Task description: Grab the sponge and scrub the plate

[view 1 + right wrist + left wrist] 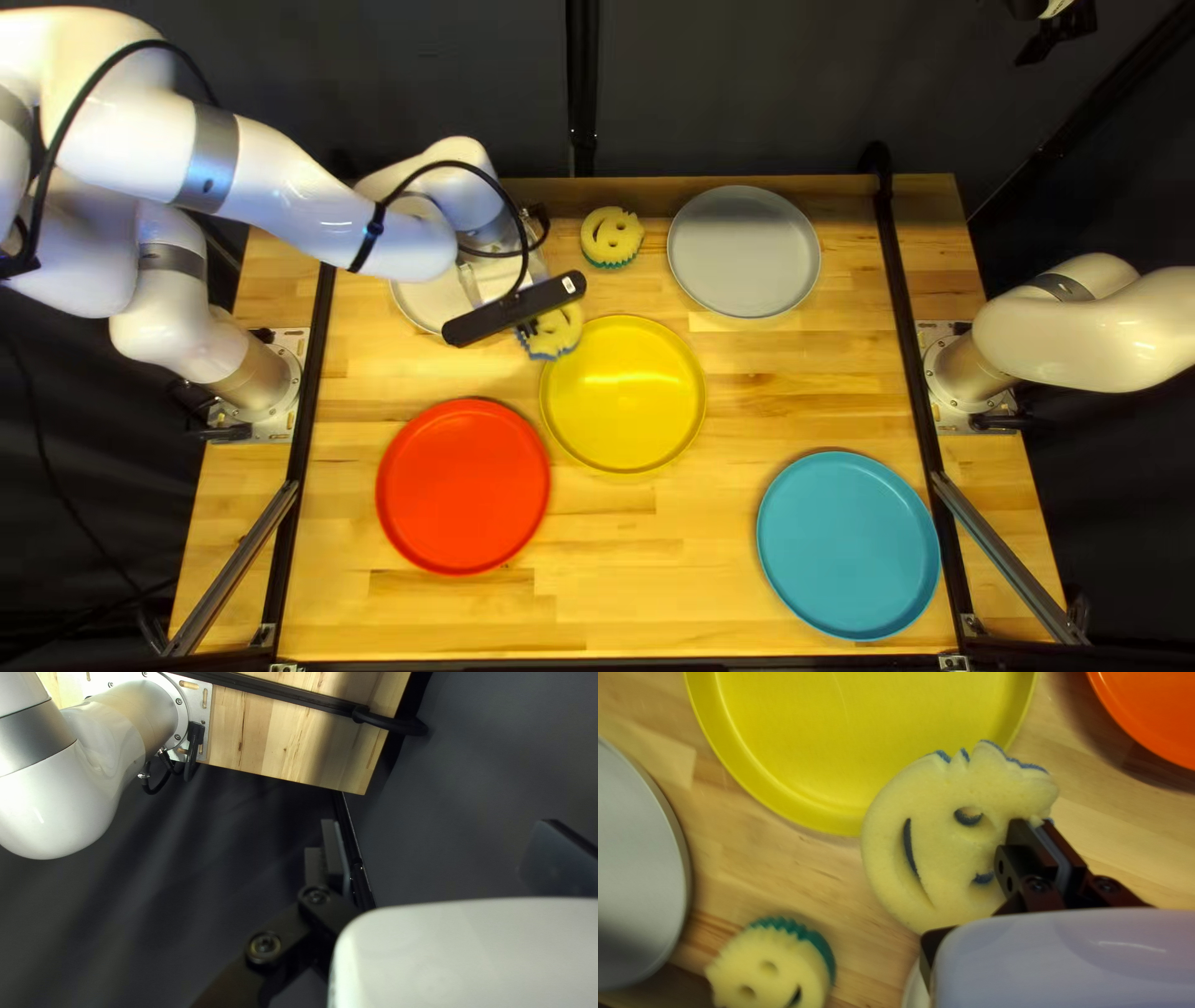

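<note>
My left gripper (528, 326) is over the table beside the yellow plate (623, 393), its tips partly hidden under its black mount. The blue-backed smiley sponge (559, 330) shows next to it. In the left wrist view, both fingers of my left gripper (1038, 823) pinch the edge of this sponge (934, 858), whose outline overlaps the yellow plate's rim (803, 812). A second smiley sponge (611, 237) with a green back lies near the far edge. Past that edge, my right gripper (1056, 40) is partly in view; in the right wrist view my right gripper (439, 852) has widely parted, empty fingers.
A red plate (463, 485) lies at the near left, a blue plate (848, 544) at the near right, and a grey plate (745, 252) toward the far edge. A white plate (423, 303) is partly under my left arm. Black rails (915, 336) line the table's sides.
</note>
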`<state>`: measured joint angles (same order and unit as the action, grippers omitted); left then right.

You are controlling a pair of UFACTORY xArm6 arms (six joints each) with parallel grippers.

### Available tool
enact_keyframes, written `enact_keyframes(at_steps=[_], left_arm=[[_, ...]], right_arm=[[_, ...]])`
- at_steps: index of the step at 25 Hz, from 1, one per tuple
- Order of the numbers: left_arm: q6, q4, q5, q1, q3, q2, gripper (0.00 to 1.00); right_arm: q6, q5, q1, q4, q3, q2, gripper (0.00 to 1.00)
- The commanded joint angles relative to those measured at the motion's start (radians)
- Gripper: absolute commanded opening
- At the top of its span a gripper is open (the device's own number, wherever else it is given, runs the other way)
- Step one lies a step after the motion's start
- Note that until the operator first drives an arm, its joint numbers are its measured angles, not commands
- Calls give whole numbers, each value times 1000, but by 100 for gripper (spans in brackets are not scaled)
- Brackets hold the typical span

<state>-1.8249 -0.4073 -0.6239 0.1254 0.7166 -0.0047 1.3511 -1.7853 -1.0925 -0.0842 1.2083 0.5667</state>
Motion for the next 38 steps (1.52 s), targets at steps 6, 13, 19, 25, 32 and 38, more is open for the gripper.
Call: enact_keyframes(at_steps=[6, 13, 19, 25, 32, 38], left_arm=[[93, 89, -16, -60, 117, 133, 0], [87, 70, -37, -29, 207, 248, 0], [86, 70, -76, -13, 328, 354, 0], [107, 95, -117, -21, 434, 403, 0], [113, 117, -145, -32, 534, 459, 0], [112, 123, -136, -29, 441, 384, 0]], right_arm=[[0, 0, 0, 0, 0, 0, 100], [0, 0, 0, 0, 0, 0, 100], [0, 0, 0, 0, 0, 0, 100], [0, 0, 0, 0, 0, 0, 100], [0, 0, 0, 0, 0, 0, 100], [0, 0, 0, 0, 0, 0, 100]])
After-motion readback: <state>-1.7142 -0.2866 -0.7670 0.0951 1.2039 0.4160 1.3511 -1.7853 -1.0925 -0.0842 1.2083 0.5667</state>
